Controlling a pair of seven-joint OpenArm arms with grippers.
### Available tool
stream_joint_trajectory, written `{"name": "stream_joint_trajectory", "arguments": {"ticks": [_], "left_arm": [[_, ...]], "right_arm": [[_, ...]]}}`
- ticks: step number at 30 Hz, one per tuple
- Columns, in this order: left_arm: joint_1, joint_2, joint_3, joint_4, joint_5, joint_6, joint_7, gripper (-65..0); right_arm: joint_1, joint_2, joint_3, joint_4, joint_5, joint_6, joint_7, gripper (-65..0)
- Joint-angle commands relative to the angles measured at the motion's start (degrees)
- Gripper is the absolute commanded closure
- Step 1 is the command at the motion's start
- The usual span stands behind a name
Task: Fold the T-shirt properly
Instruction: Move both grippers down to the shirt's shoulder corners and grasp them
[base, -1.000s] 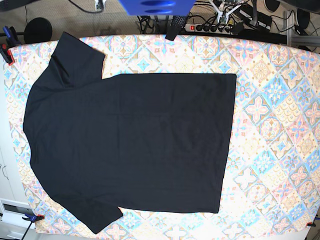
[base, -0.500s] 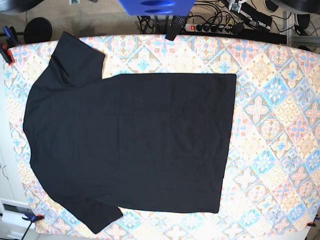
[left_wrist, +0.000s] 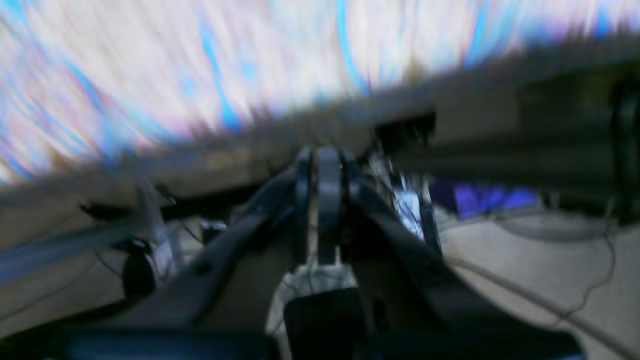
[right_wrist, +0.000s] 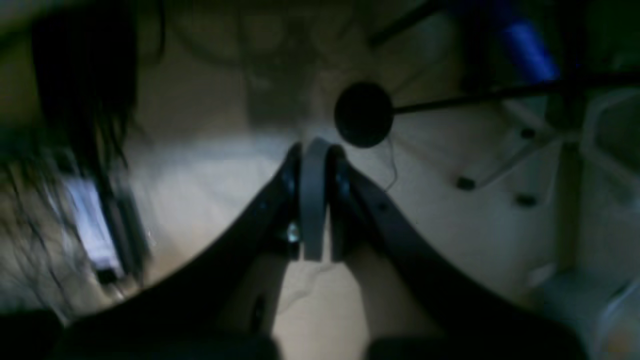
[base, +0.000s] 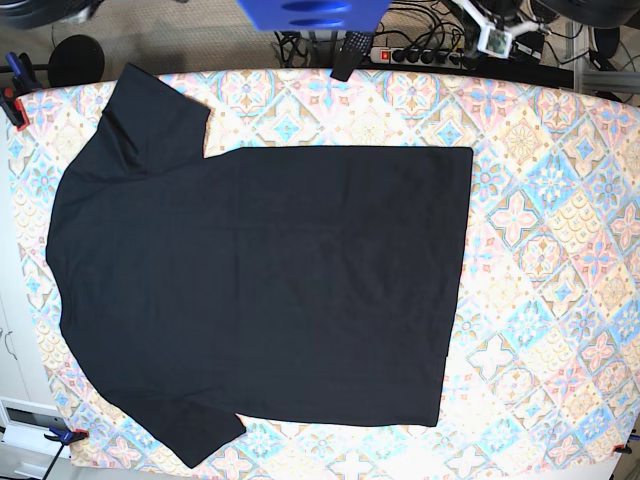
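Observation:
The black T-shirt lies flat and spread out on the patterned table. Its collar end is at the left, its hem at the right, and one sleeve points to the far edge, one to the near edge. My left gripper is shut and empty, hanging over the floor behind the table's far edge; the view is motion-blurred. Part of the left arm shows at the top right of the base view. My right gripper is shut and empty, off the table above the floor.
A blue box, a power strip and cables lie beyond the far edge. A round black stand base sits at the far left corner, also in the right wrist view. Clamps grip the table's left edge.
The left arm's white part has moved right and down toward the table's far edge. The right arm's parts at the top left have shifted left. The T-shirt has not moved.

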Motion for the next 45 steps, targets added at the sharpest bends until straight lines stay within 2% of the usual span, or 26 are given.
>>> {"name": "stream_joint_trajectory", "arguments": {"ticks": [1, 4, 8, 12, 16, 22, 27, 45], "left_arm": [[1.0, -0.3, -0.6, 2.1, -0.1, 0.1, 0.3, -1.1], [-3.3, -0.3, -0.7, 3.3, -5.0, 0.1, 2.1, -1.1], [-11.2, -0.5, -0.8, 3.3, -18.8, 0.1, 9.6, -1.1], [-18.4, 0.1, -4.9, 3.0, -30.3, 0.0, 17.8, -1.2], [-24.8, 2.5, -9.4, 0.5, -38.3, -0.1, 24.8, -2.0], [-31.8, 5.9, -14.3, -9.8, -48.0, -0.1, 33.0, -15.1], [-33.7, 8.1, -17.0, -15.3, -51.6, -0.2, 33.4, -18.4], [-44.6, 12.3, -16.8, -30.6, -51.9, -0.2, 33.4, -18.5]], "right_arm": [[-2.1, 0.6, 1.0, 2.8, 3.4, -0.1, -0.3, 0.0], [-3.6, 2.0, 1.5, 9.7, 13.9, -0.1, -4.5, 0.0], [-3.5, 5.6, 1.2, 17.0, 22.5, -0.1, -9.9, 0.0], [-3.4, 5.8, 1.2, 21.8, 22.8, -0.1, -15.3, 0.0], [-0.9, 5.8, 1.3, 24.0, 22.8, -0.1, -19.6, 0.0], [3.7, 5.7, 1.3, 24.2, 22.8, -0.1, -21.8, 0.0], [3.9, 5.7, 1.2, 24.2, 22.8, -0.1, -21.8, 0.0], [3.9, 5.7, 1.2, 24.2, 22.9, -0.1, -21.8, 0.0]]}}
